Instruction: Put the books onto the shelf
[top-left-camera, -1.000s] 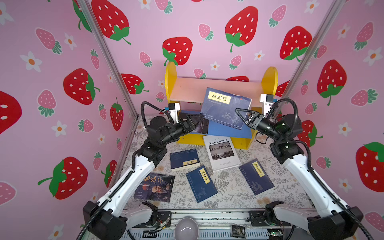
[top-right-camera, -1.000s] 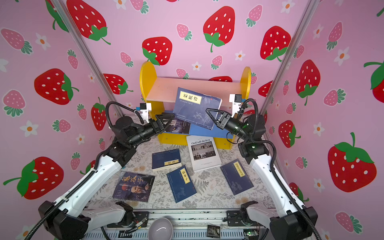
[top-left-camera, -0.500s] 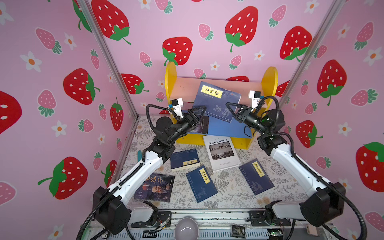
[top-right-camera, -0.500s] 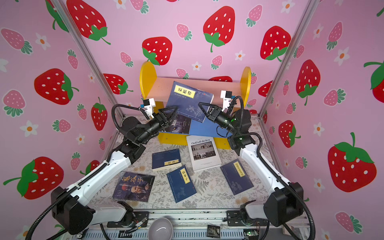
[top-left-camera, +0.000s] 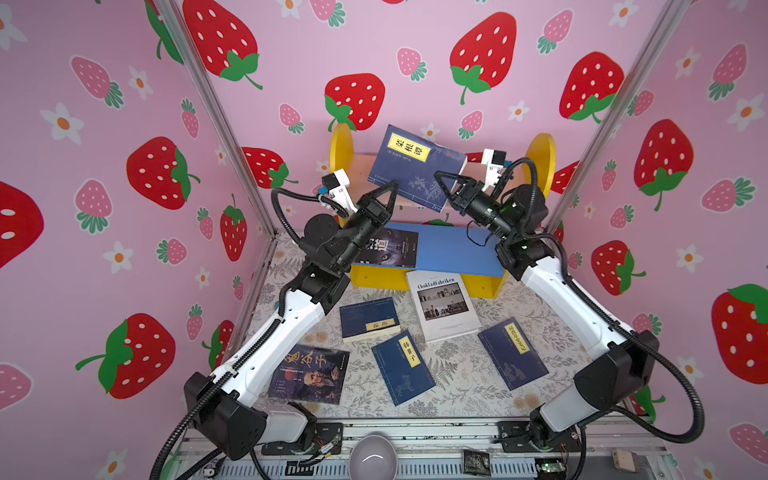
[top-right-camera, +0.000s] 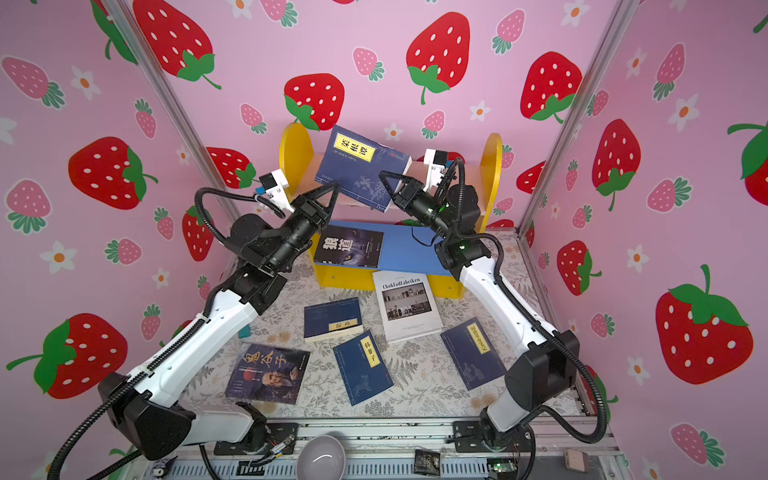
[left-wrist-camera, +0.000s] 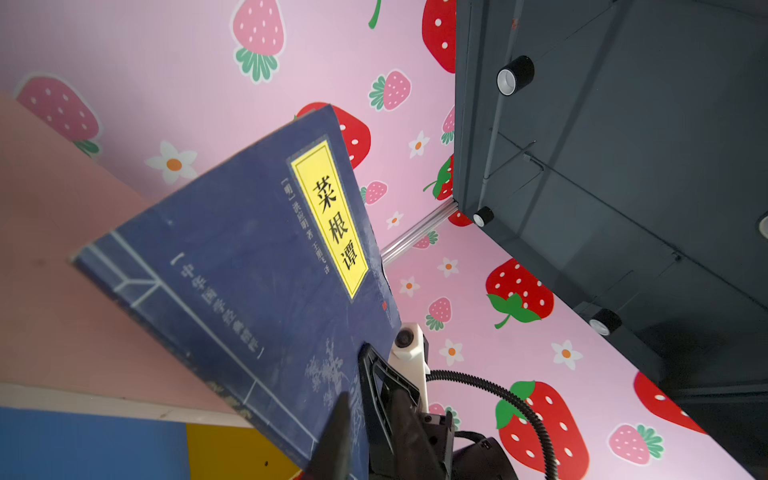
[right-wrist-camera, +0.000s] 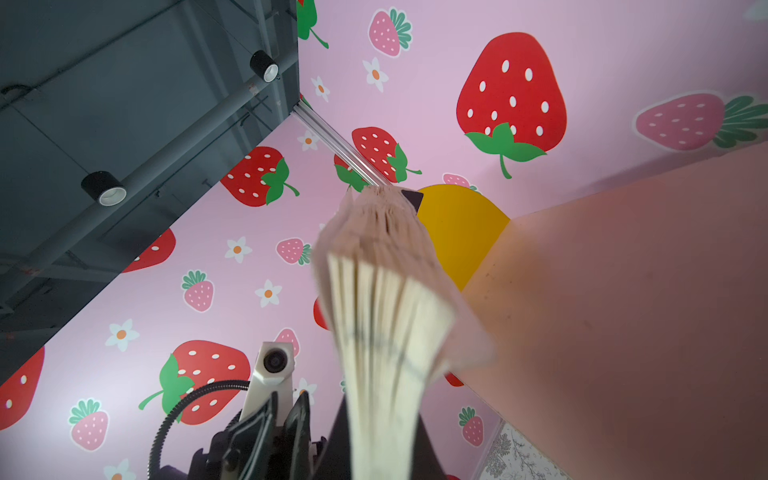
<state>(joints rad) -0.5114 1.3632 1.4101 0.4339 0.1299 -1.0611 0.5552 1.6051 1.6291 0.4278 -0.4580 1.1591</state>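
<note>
Shelf (top-left-camera: 544, 158) stands at the back of the worktop (top-left-camera: 457, 374). The wolf-eye book (top-left-camera: 395, 247) lies flat on its blue lower board (top-left-camera: 453, 249). Five other books lie flat on the worktop, none in hand.

The navy book (top-left-camera: 415, 166) is up in the air, tilted, in front of the pink upper board (top-left-camera: 359, 166). My right gripper (top-left-camera: 440, 176) has one lower corner pinched, jaws closed on it. My left gripper (top-left-camera: 390, 189) is at the opposite lower corner w/ jaws partway in. Can't tell if it has the cover or is just beside it.

Step, as I read it: seat this book on the upper board. A one-corner pinch lets the pages (right-wrist-camera: 386, 311) fan loose, so I'd get the left side supporting first. Then lower the bottom edge onto the board, square it, and only then release.

Hard to see:
- whether the book's edge touches the board yet, since the book itself covers that spot
- my left fingertips, a dark blur in the left wrist view
- part of the lower board, behind my left arm
</note>
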